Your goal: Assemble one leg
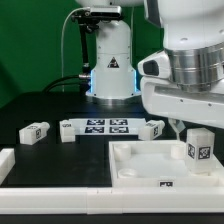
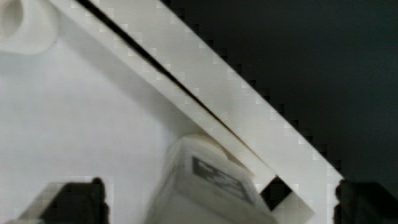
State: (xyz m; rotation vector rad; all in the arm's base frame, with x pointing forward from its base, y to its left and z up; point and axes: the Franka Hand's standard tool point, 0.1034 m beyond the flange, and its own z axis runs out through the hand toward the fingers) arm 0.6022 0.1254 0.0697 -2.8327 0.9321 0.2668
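Observation:
A leg (image 1: 198, 150), a stubby white peg with a black-and-white tag, stands upright at the right side of the large white rimmed panel (image 1: 140, 165). My gripper (image 1: 196, 128) hangs just above it. In the wrist view the leg (image 2: 222, 182) lies between my two dark fingertips (image 2: 71, 202), with a gap on each side. The gripper (image 2: 217, 205) is open and holds nothing. The panel's rim (image 2: 196, 70) runs diagonally through the wrist view. Three more legs lie on the table, one at the exterior view's left (image 1: 35, 131) and one at each side of the marker board (image 1: 152, 128).
The marker board (image 1: 100, 126) lies behind the panel. The robot base (image 1: 110, 65) stands at the back. Another white part (image 1: 6, 162) lies at the exterior view's left edge. A white bar (image 1: 60, 200) runs along the front.

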